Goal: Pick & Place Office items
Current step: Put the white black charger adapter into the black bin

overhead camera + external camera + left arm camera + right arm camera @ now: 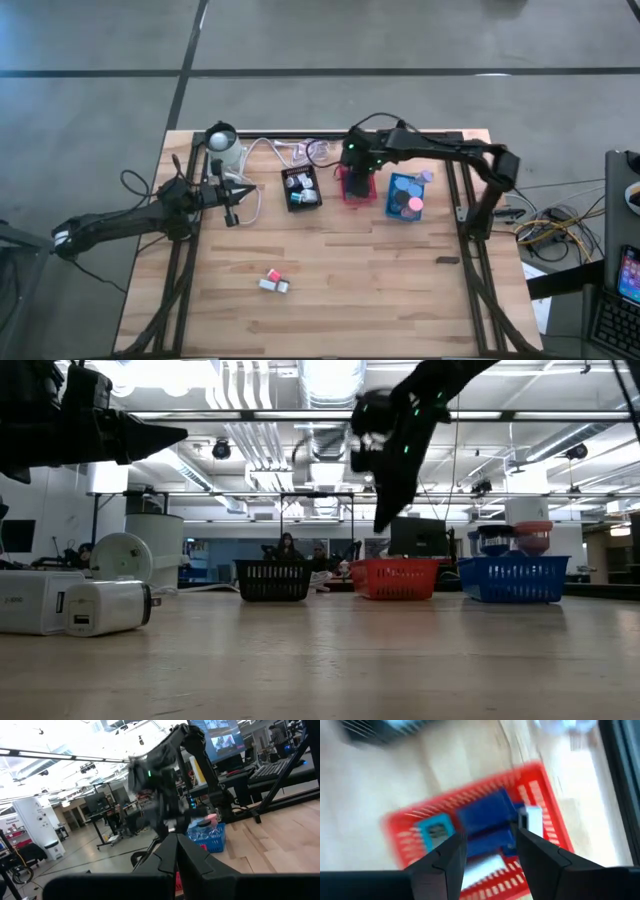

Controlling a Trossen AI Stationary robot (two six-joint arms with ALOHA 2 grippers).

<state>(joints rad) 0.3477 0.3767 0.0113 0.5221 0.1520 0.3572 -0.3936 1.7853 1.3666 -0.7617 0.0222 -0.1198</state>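
Observation:
My right gripper (487,845) hangs open above the red mesh tray (547,827), fingers slanting down, with nothing between them. In that tray lie blue (487,817), teal (436,831) and white (532,817) blocks. From overhead the right gripper (357,172) stands over the red tray (358,190). A pink block (271,273) and a white block (274,286) lie on the bare table near its front. A small dark rectangle (447,260) lies toward the right. My left gripper (232,208) waits shut at the table's left, clear of everything.
The black tray (301,188) and the blue tray (405,197), both holding items, flank the red one. A white round device (222,140) with a coiled cable (300,152) sits at the far edge. Bare wood spreads across the near half.

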